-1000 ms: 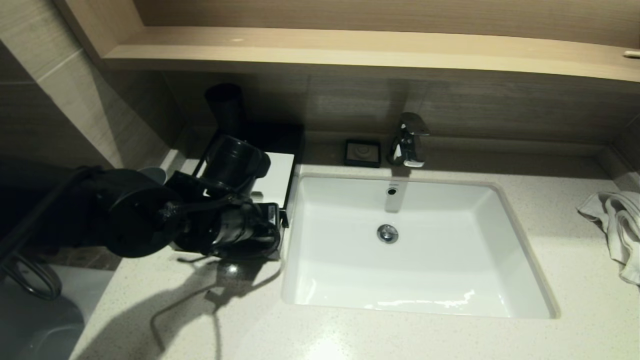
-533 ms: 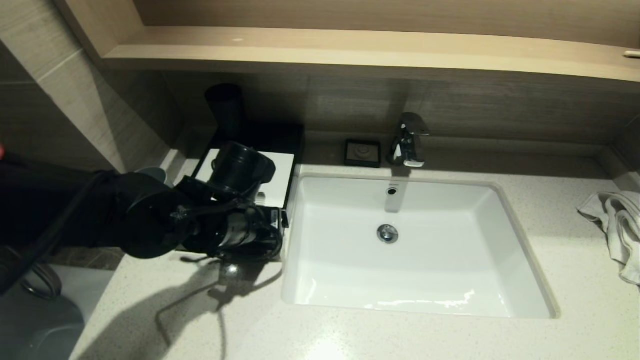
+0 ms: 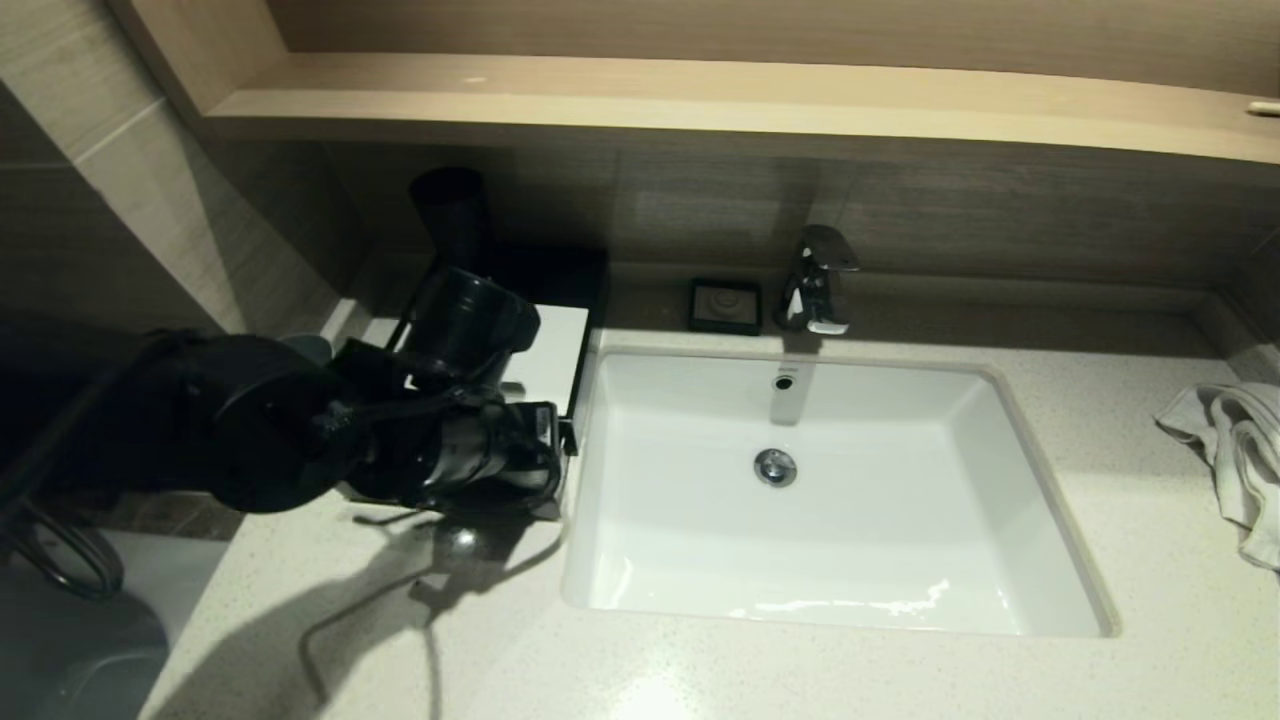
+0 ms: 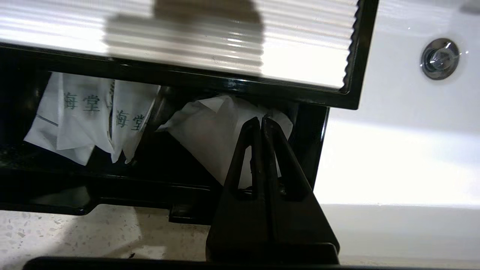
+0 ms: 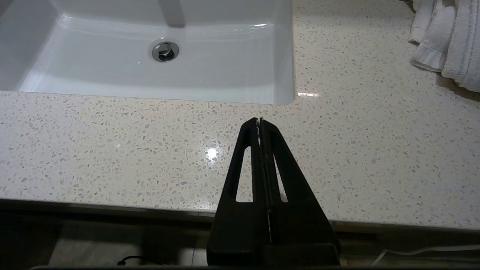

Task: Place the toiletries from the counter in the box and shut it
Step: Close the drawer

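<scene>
- The sachets [image 4: 93, 123] lie in the box's [image 4: 330, 93] open drawer, beside the basin [image 3: 830, 500].
- One sachet sticks up; it could jam as the drawer shuts.
- The left gripper [image 4: 261, 120], pinched shut and empty, sits over the right-hand sachet.
- The right gripper [image 5: 259, 120], also shut, idles over the counter [image 5: 112, 150].
- Towel [image 3: 1230, 450] lies well apart.

Three white sachets [image 4: 90, 120] sit in one box [image 4: 322, 56]; one basin [image 3: 830, 490], one tap [image 3: 818, 280], one towel [image 3: 1235, 450], one soap dish [image 3: 725, 305].
</scene>
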You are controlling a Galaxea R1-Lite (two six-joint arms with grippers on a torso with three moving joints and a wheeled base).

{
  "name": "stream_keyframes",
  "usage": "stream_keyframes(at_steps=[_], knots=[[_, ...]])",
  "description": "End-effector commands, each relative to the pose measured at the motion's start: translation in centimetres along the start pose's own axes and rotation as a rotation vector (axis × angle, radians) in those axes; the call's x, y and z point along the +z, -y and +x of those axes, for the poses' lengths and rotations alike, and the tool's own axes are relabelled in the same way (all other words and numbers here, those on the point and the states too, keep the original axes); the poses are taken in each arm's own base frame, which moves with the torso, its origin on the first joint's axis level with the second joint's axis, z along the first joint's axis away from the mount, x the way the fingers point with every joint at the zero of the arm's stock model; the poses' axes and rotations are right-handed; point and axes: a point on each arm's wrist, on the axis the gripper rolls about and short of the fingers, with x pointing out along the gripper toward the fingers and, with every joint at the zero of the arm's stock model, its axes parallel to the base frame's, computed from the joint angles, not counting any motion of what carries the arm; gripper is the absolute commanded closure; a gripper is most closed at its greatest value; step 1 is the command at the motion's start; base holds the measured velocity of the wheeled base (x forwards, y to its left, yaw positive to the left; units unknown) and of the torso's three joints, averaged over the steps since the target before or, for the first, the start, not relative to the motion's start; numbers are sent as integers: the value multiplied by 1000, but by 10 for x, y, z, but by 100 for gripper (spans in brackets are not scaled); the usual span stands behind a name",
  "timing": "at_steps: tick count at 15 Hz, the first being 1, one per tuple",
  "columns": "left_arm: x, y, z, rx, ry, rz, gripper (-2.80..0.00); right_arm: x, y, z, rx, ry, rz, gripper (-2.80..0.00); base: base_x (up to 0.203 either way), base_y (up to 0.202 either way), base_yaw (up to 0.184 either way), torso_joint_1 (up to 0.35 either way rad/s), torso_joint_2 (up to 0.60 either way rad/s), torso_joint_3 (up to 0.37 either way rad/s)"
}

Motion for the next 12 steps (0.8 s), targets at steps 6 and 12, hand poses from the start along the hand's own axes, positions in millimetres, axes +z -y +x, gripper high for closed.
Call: stream_keyframes(at_steps=[6,12], knots=[[6,-5,-11,3,24,-15,0,0,0,0,0,0,-1,0,0,0,0,0,0,0],[1,-7,0,28,-1,-10,0,0,0,0,0,0,-1,0,0,0,0,0,0,0]])
